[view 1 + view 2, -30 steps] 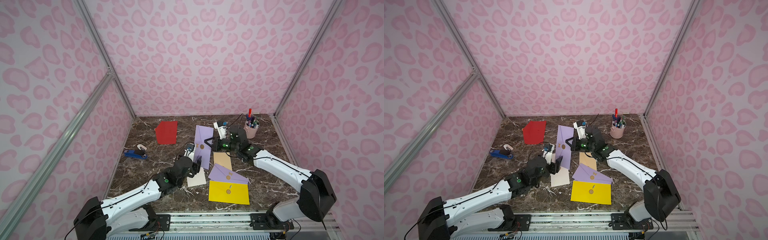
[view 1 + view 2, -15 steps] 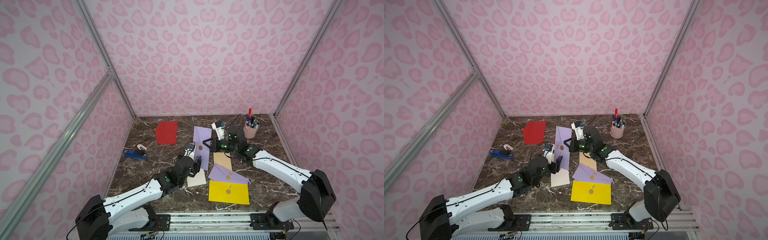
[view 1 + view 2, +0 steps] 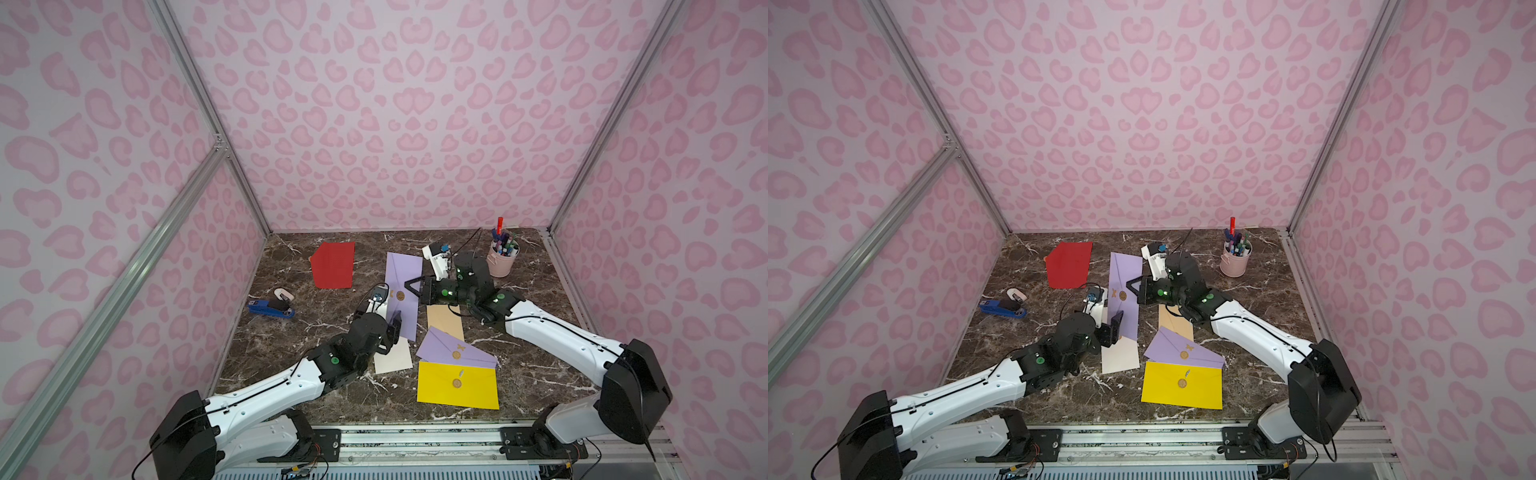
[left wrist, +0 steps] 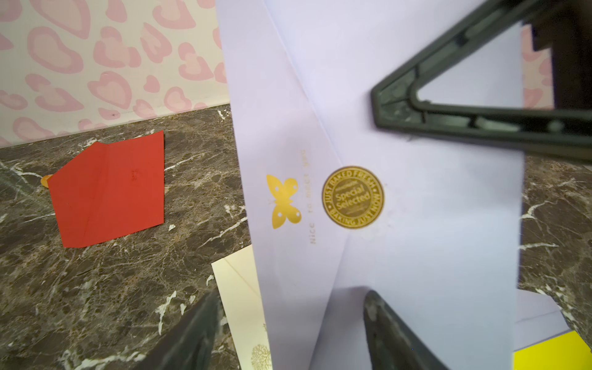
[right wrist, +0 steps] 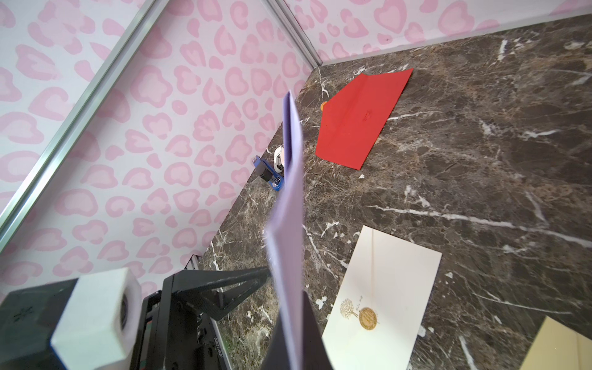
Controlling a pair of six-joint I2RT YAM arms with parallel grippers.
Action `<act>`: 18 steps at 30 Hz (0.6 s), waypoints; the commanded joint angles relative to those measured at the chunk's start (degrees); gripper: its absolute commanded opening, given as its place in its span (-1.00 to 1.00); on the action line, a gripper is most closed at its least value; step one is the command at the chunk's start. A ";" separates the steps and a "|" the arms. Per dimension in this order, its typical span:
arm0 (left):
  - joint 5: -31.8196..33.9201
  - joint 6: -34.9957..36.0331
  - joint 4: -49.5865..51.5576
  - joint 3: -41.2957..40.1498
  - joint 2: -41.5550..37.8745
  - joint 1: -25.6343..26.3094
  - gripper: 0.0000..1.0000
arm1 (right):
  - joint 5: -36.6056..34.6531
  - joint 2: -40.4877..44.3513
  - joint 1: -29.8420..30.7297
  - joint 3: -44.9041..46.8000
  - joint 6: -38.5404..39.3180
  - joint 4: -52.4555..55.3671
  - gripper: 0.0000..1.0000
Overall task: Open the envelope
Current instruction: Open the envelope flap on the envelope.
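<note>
A long purple envelope (image 3: 402, 291) (image 3: 1123, 286) hangs lifted off the marble table, its flap sealed by a round gold sticker (image 4: 352, 197) beside a gold butterfly (image 4: 283, 201). My right gripper (image 3: 410, 286) (image 5: 286, 285) is shut on the envelope's side edge, and the right wrist view shows the envelope (image 5: 291, 192) edge-on. My left gripper (image 3: 390, 328) (image 3: 1111, 326) (image 4: 288, 320) is open at the envelope's lower end. One finger (image 4: 384, 326) lies in front of the purple face, the other (image 4: 198, 330) stands off to its side.
In both top views, a red envelope (image 3: 334, 266) lies at the back left. A cream envelope (image 3: 392, 357), a tan one (image 3: 446, 322), a second purple one (image 3: 455, 353) and a yellow one (image 3: 457, 384) lie in the middle and front. Also present: a pink pen cup (image 3: 503, 259) and a blue stapler (image 3: 270, 309).
The left gripper has crept slightly toward the hanging envelope's lower end. The right gripper has moved the envelope slightly to the left.
</note>
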State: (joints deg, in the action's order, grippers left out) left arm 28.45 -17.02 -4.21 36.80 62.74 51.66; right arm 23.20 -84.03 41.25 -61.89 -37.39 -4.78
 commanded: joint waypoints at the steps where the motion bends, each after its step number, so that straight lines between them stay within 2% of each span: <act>1: 1.77 -0.72 0.65 0.03 0.01 -0.03 0.47 | -0.35 0.51 0.03 -0.50 0.56 0.12 -1.00; 18: 5.43 -1.70 2.88 0.16 -0.21 -0.05 0.50 | -0.09 0.79 0.23 -0.51 0.72 0.64 -1.00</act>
State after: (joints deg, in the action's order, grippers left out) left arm 32.49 -18.11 -2.46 36.80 62.70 51.66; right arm 23.22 -83.50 41.41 -61.89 -37.21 -4.62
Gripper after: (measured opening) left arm 0.746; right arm 0.049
